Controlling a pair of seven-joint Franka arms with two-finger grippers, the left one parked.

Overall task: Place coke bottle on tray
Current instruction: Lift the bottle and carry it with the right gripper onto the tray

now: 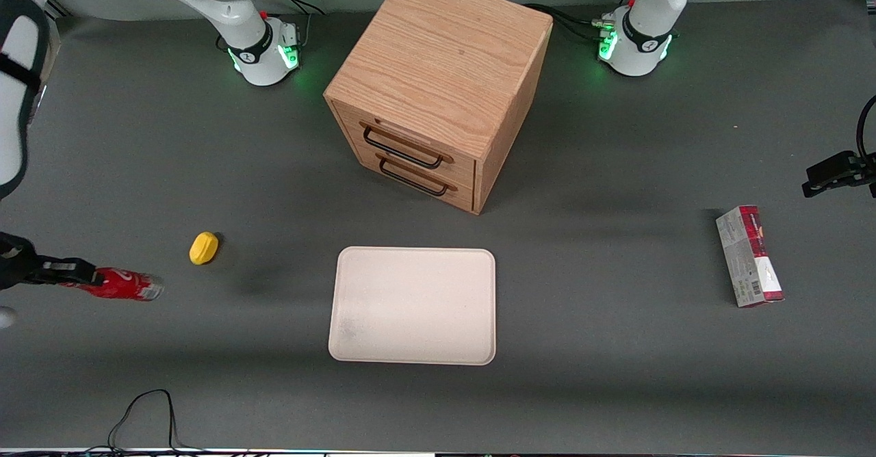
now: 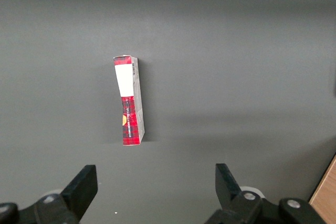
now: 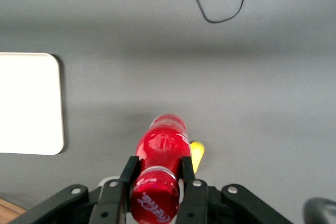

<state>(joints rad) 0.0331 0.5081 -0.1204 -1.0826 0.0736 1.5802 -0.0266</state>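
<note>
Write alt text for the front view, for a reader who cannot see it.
The right arm's pincer grips a coke bottle near the working arm's end of a grey table. A cream tray lies bare mid-table in front of a wooden drawer cabinet, with a yellow object beside the bottle.

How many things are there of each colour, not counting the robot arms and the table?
Red: 2, the small red coke bottle in the gripper, and the red-and-grey carton box.
Yellow: 1, small yellow lump.
Cream: 1, flat rectangular tray.
Wood: 1, two-drawer cabinet.
Total: 5.
</note>
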